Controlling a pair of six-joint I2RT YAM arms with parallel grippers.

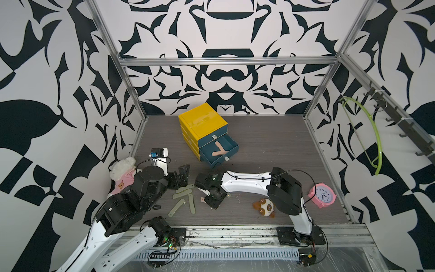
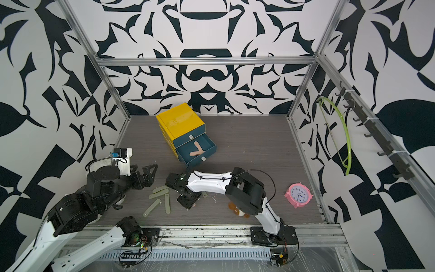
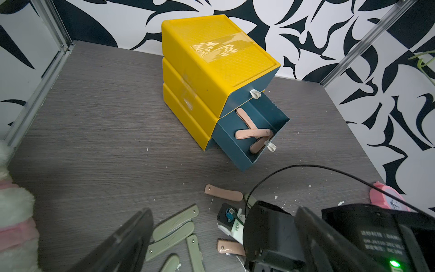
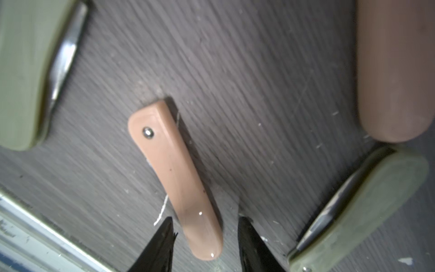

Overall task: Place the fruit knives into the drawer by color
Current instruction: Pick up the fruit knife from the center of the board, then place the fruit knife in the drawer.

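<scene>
now, pink knife [image 4: 175, 179]: flat on the table [image 4: 259, 70], its rounded end between the fingertips [image 4: 164, 237] of the right gripper [image 4: 207, 223].
long axis: runs straight away from that gripper, so the jaws would close across the narrow width.
right gripper: jaws apart, one tip on each side, a sliver of table showing on both; not clamped.
nearer arm: the right, by far; left gripper [image 1: 181, 175] gapes wide, holding nothing, beside the olive knives [image 1: 181, 192].
drawer [image 1: 233, 147]: middle one pulled out, pink knives [image 1: 219, 150] already inside, farther back on the table than the right gripper.
next, i judge: close, lift, carry back to it.
</scene>
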